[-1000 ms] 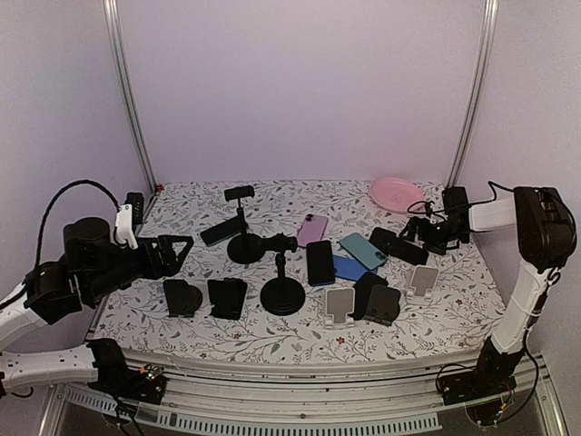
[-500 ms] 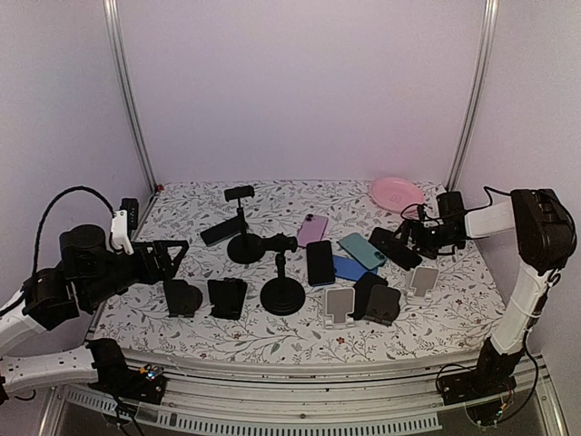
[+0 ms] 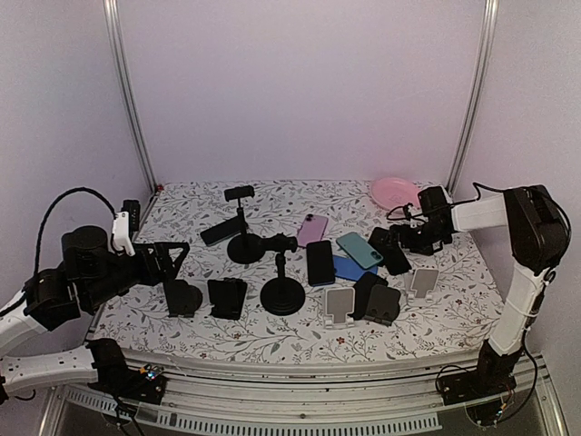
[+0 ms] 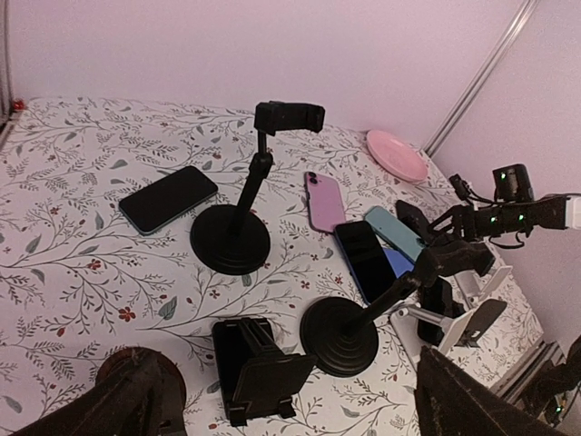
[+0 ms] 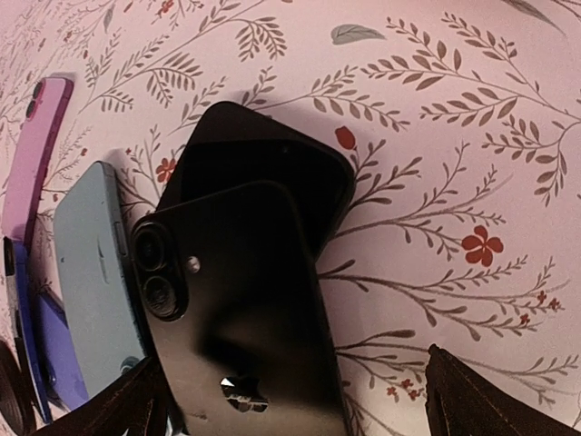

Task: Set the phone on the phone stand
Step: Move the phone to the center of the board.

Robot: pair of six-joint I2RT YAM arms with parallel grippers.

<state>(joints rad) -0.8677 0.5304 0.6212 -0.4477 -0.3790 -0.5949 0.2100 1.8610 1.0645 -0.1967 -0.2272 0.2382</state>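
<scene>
A black phone (image 5: pixel 245 309) lies face down, camera lenses and logo up, partly on top of a second black phone (image 5: pixel 272 150). In the top view it lies at the right (image 3: pixel 391 251). My right gripper (image 5: pixel 300 413) is open and low over it, one finger on each side of its near end, not gripping; in the top view this gripper (image 3: pixel 406 238) is beside the phone. My left gripper (image 3: pixel 175 257) hangs open and empty at the table's left. Below it in the left wrist view stand a black folding phone stand (image 4: pixel 259 368) and a round-base stand (image 4: pixel 340 334).
Teal (image 3: pixel 362 250), blue (image 3: pixel 349 269), black (image 3: pixel 320 262) and pink (image 3: pixel 312 229) phones lie mid-table, another black one (image 3: pixel 221 232) further left. White stands (image 3: pixel 339 304) (image 3: pixel 421 282), black stands (image 3: pixel 381 304) (image 3: pixel 182 297) and a tall clamp stand (image 3: pixel 243 243) crowd the table. A pink plate (image 3: pixel 396 193) sits back right.
My right gripper has slid left, from beyond the black phone to right at it. The left arm drew back slightly and stayed open.
</scene>
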